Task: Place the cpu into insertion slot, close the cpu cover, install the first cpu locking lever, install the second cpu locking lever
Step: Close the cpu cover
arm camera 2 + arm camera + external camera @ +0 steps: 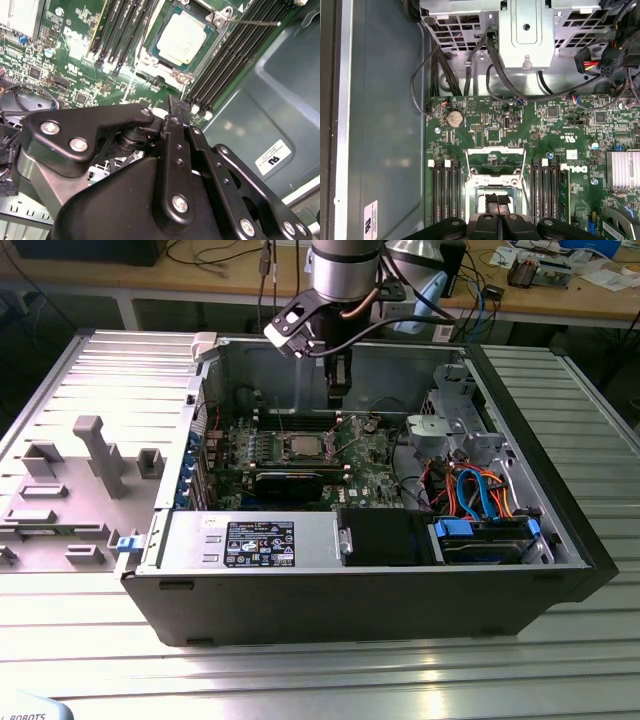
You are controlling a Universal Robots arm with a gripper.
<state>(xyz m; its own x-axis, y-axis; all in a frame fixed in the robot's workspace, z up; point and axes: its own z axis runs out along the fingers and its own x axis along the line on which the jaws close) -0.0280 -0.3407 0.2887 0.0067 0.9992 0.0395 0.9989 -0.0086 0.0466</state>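
Gripper (338,395) status: my two black fingers are drawn together with only a hairline seam between them in the first wrist view (498,196), and nothing is held between them. In the exterior view I hang fingers-down inside the open computer case (560,540), above the green motherboard (490,122) and clear of it, a little toward the exterior view's right of the socket. The cpu (182,36) lies flat in the insertion slot (150,60), its silver-grey top exposed and square to the rim; it shows as a pale square on the board in the exterior view (303,447). I note the cpu cover (495,150) as a thin silver frame just beyond my fingertips, with green board visible through its window; whether it lies flat or stands raised I cannot tell. One locking lever (252,22) runs as a thin metal rod from a corner of the socket out across the black memory slots (225,55). Those slots flank the socket on both sides. The case rests on a grooved metal table (300,670).
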